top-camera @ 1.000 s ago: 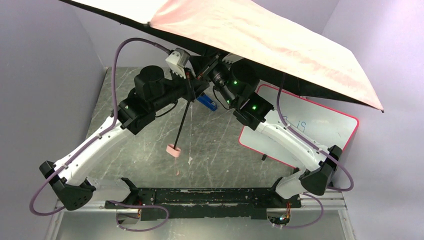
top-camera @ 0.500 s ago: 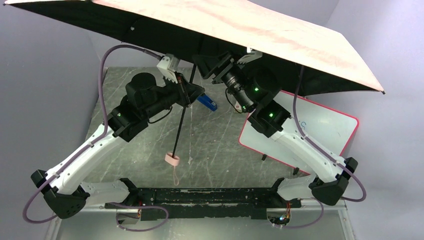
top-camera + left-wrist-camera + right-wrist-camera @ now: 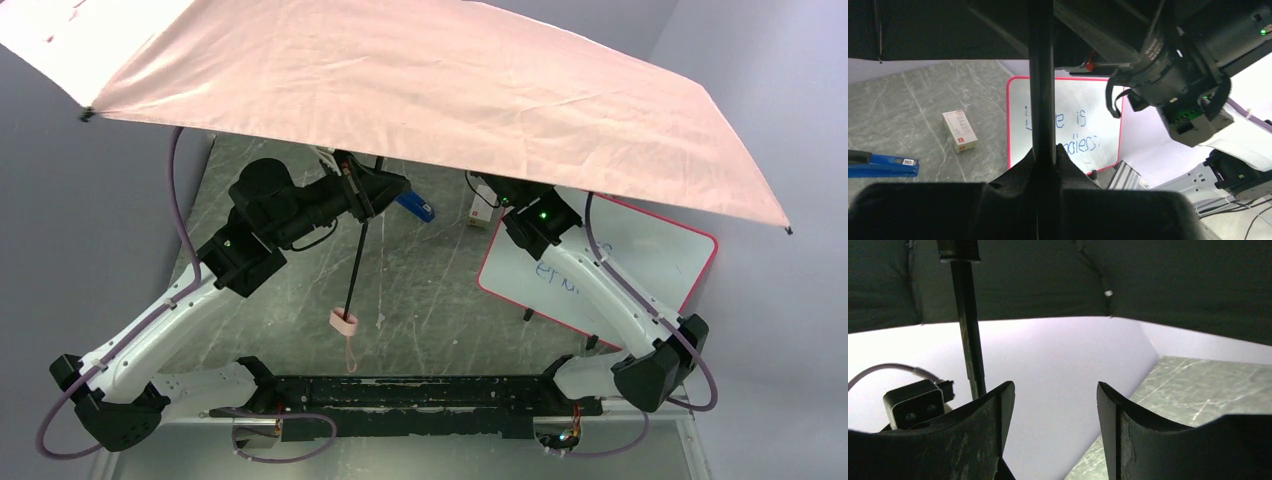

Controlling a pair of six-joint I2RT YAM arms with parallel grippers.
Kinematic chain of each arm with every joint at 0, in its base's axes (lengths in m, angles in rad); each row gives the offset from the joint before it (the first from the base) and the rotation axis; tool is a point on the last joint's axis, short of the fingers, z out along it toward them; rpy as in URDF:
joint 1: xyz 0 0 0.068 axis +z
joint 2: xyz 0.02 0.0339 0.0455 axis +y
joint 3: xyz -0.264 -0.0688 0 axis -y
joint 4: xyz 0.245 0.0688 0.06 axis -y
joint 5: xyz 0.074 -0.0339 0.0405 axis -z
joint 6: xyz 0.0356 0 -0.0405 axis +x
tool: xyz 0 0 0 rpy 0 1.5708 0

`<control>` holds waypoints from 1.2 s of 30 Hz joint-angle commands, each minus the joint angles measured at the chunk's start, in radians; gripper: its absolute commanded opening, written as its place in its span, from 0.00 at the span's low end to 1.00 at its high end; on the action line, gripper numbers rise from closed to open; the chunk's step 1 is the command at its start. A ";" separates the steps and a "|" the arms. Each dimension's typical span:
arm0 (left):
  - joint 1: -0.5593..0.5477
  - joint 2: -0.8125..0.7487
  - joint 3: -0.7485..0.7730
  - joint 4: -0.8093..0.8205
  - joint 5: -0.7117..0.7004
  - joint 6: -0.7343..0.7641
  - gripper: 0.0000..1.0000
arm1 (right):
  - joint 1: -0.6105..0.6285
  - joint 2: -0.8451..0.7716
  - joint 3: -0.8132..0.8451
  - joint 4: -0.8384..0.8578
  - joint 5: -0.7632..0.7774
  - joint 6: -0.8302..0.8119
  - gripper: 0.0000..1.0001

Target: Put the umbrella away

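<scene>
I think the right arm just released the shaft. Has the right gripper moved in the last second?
Yes. Seen from above, the right gripper drew away from the umbrella's pole, back toward the whiteboard, jaws open.

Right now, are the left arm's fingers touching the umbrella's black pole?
Touching. The left wrist view shows the left fingers clamped on the umbrella pole, no gap either side.

Umbrella (image 3: 430, 90) spreads above the table (image 3: 420, 285) — on it, stapler (image 3: 414, 207) left of the box (image 3: 481, 214) (whiteboard (image 3: 645, 255) rightmost).
</scene>
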 commanded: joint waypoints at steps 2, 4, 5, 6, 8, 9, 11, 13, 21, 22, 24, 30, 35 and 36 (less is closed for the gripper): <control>0.000 -0.019 -0.008 0.138 0.090 -0.005 0.05 | -0.021 0.000 -0.045 0.198 -0.164 0.078 0.65; 0.001 -0.021 -0.011 0.140 0.083 -0.008 0.05 | -0.020 -0.007 -0.063 0.230 -0.172 0.083 0.65; -0.001 -0.022 -0.012 0.142 0.080 -0.009 0.05 | -0.021 -0.014 -0.077 0.243 -0.170 0.085 0.65; -0.001 -0.023 -0.015 0.146 0.078 -0.011 0.05 | -0.020 -0.020 -0.089 0.259 -0.168 0.087 0.65; -0.001 -0.022 -0.017 0.151 0.084 -0.014 0.05 | -0.020 -0.032 -0.114 0.292 -0.159 0.091 0.65; -0.001 -0.020 -0.017 0.156 0.089 -0.015 0.05 | -0.020 -0.038 -0.123 0.308 -0.155 0.094 0.65; -0.001 -0.016 -0.020 0.165 0.106 -0.019 0.05 | -0.020 -0.041 -0.136 0.339 -0.157 0.099 0.65; -0.001 -0.011 -0.022 0.178 0.124 -0.025 0.05 | -0.020 -0.037 -0.136 0.356 -0.160 0.105 0.65; -0.001 0.009 -0.037 0.192 0.181 -0.031 0.05 | -0.020 0.002 -0.103 0.402 -0.182 0.125 0.65; 0.000 0.009 -0.042 0.191 0.181 -0.032 0.05 | -0.021 0.005 -0.098 0.408 -0.184 0.126 0.65; 0.000 0.005 -0.051 0.191 0.174 -0.037 0.05 | -0.021 0.011 -0.090 0.419 -0.194 0.126 0.65; 0.000 0.005 -0.052 0.182 0.165 -0.036 0.05 | -0.020 0.009 -0.083 0.426 -0.191 0.118 0.59; 0.000 -0.020 -0.055 0.182 0.106 -0.040 0.05 | -0.021 -0.060 -0.140 0.326 -0.067 0.059 0.61; -0.001 -0.023 -0.053 0.183 0.102 -0.039 0.05 | -0.020 -0.077 -0.158 0.316 -0.045 0.049 0.62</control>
